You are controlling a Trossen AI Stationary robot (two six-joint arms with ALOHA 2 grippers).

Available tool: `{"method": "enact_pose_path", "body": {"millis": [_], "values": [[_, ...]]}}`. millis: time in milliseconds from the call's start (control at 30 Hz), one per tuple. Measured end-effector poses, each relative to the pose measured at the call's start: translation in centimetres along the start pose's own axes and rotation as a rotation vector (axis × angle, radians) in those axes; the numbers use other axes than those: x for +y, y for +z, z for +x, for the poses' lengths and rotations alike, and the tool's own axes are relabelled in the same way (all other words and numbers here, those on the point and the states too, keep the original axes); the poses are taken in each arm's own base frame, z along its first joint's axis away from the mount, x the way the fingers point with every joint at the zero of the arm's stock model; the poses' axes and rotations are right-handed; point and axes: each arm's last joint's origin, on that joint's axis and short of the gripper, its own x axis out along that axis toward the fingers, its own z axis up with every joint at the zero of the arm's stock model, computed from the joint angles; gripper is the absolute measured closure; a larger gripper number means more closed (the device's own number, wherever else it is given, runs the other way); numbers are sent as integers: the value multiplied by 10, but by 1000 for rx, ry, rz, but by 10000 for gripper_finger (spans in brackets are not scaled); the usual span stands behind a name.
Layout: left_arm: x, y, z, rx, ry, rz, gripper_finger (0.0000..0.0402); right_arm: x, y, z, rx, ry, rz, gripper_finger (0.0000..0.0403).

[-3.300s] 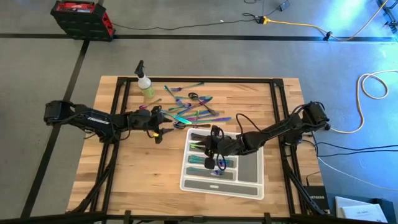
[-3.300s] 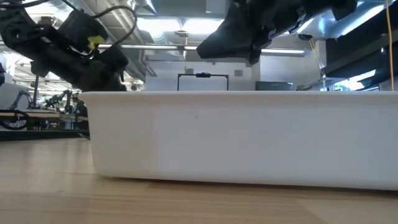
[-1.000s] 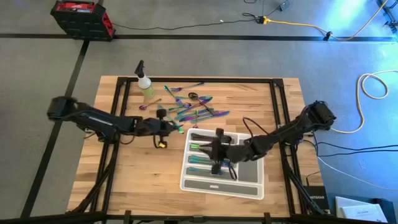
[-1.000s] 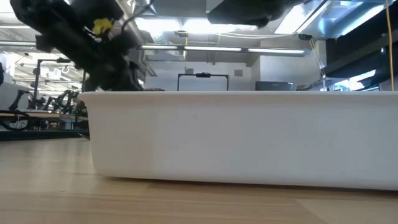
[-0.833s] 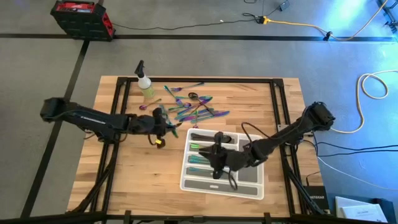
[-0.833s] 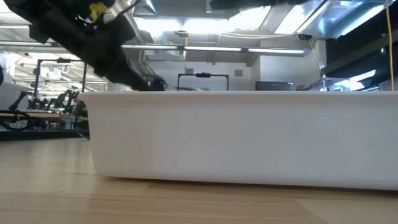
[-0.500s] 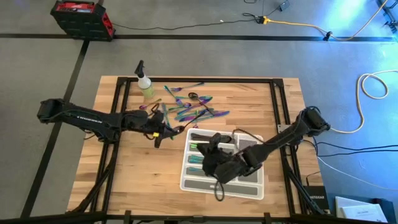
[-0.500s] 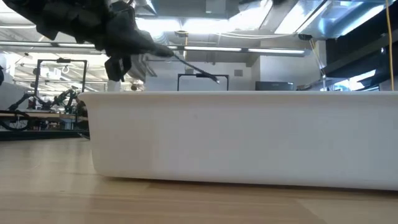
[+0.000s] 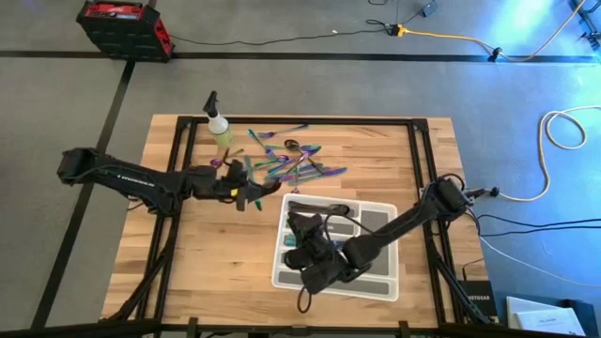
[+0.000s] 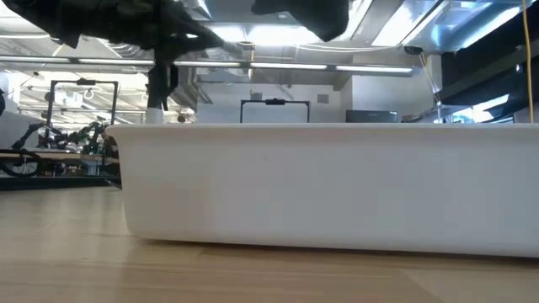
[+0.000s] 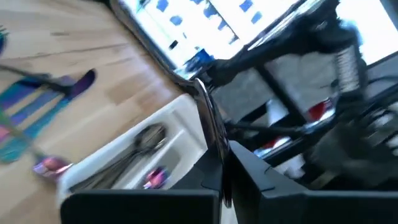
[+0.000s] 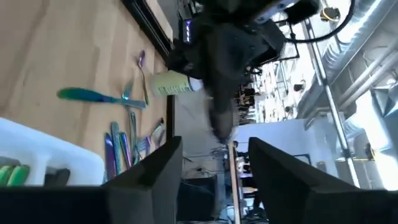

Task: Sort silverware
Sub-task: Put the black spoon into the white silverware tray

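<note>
Sorting under way on my wooden table [image 9: 207, 253]: at left, my left gripper [image 9: 246, 194] is clamped on what looks like one slim utensil [image 11: 207, 115]. It is raised just beside the loose silverware [image 9: 286, 164] heaped near the spray bottle [image 9: 220, 127], presumably for the trip across to the tray [image 9: 380, 286]. At right, my right gripper [image 9: 300, 225] hangs over the tray's left compartments, fingers apart and empty, above a few sorted pieces [image 9: 293, 242], which suggests its own delivery is done.

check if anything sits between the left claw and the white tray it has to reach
Nothing visible does. The left claw hangs over bare wood just left of the tray, shut on a slim dark utensil. The right claw hovers over the tray's left end.
</note>
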Motion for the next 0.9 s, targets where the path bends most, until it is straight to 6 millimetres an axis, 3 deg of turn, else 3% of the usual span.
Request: {"method": "enact_pose_path", "body": {"millis": [233, 900], "values": [[-16, -3, -2, -6, -128, -45, 401, -6, -8, 15, 146, -142, -31, 211], [-25, -13, -5, 24, -162, -39, 401, -11, -21, 47, 245, -178, -40, 268]]}}
